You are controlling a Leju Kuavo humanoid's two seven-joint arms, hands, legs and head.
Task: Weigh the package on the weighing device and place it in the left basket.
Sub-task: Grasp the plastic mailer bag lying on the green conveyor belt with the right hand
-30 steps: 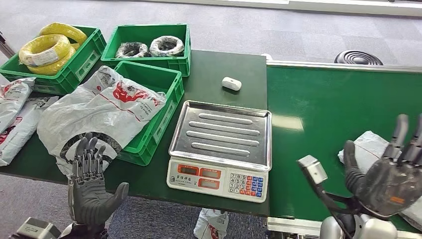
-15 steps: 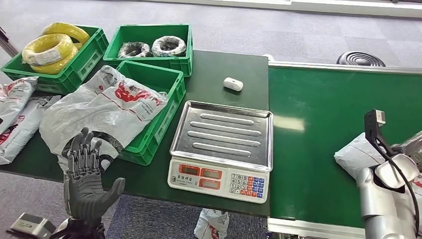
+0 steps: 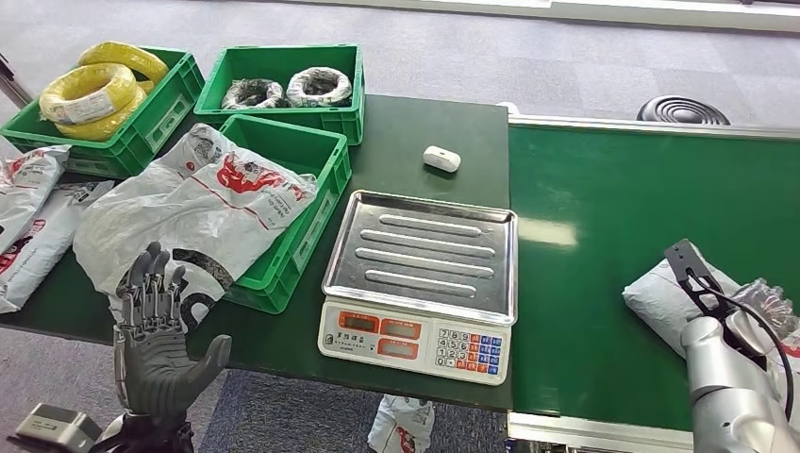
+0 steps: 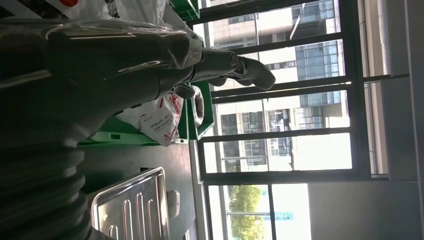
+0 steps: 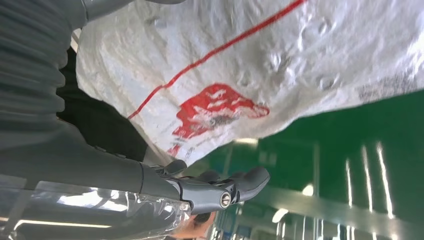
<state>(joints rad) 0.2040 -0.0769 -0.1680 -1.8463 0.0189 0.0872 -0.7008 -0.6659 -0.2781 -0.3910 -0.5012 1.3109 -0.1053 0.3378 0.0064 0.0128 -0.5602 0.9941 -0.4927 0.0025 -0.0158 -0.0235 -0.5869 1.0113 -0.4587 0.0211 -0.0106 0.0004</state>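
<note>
The package (image 3: pixel 660 294), a crumpled white bag with red print (image 5: pixel 280 65), lies on the green conveyor belt at the far right. My right hand (image 3: pixel 762 304) is over its near end; in the right wrist view the bag sits against the palm with the fingers (image 5: pixel 210 192) stretched straight beside it, not closed. The scale (image 3: pixel 420 250) has a bare steel tray (image 4: pixel 130 205). The left basket (image 3: pixel 316 222) is green, with a large white bag (image 3: pixel 203 208) draped over its left side. My left hand (image 3: pixel 156 344) stands upright, fingers spread (image 4: pixel 150 65), before the table's near left edge.
Two more green crates stand at the back left, one with yellow coils (image 3: pixel 94 90), one with grey coils (image 3: pixel 283 90). Flat bags (image 3: pixel 33 217) lie at the far left. A small white object (image 3: pixel 441 158) sits behind the scale. Another bag (image 3: pixel 401 425) lies on the floor.
My right hand, raised with spread fingers in front of the package a second ago, has dropped down against the package. The left hand has barely moved.
</note>
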